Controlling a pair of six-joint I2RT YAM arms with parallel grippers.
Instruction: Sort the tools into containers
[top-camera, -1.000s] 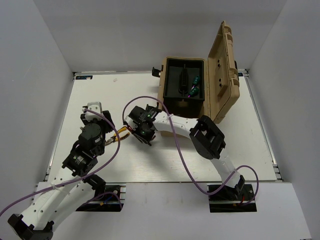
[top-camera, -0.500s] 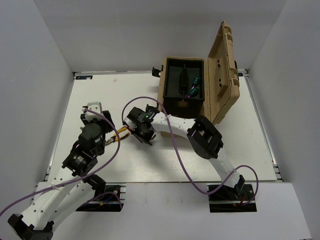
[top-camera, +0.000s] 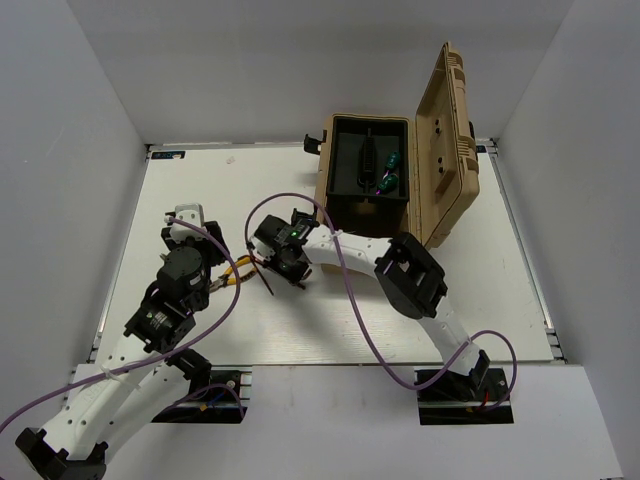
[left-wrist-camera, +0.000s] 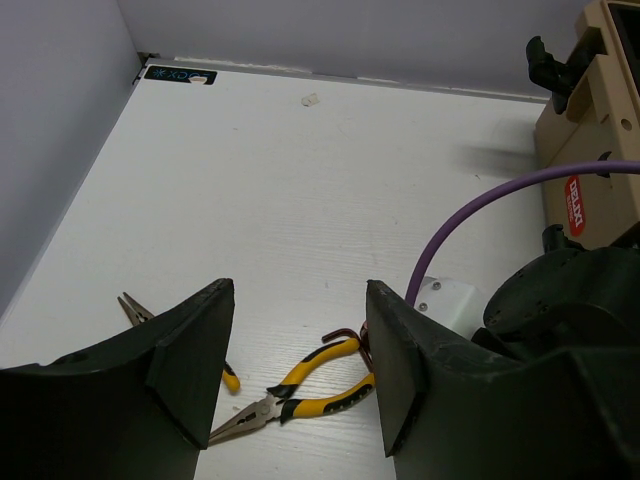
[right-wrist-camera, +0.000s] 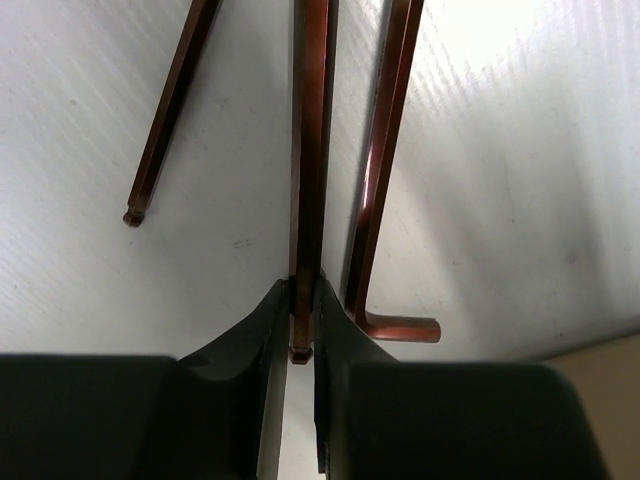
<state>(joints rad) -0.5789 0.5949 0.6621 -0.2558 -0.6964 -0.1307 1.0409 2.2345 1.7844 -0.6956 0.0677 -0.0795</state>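
Pliers (left-wrist-camera: 300, 395) lie on the table (top-camera: 480, 300) left of the hex keys (right-wrist-camera: 307, 120), case (top-camera: 325, 188) behind.

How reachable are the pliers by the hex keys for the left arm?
Probably yes: left gripper open, facing the pliers, nothing between. Right gripper, shut on a hex key, crowds them.

Red case label (left-wrist-camera: 580, 203), black table sticker (left-wrist-camera: 180, 74), illegible

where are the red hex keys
Right wrist view: three hex keys on the table beside the pliers, left of centre, middle key pinched by the right gripper.
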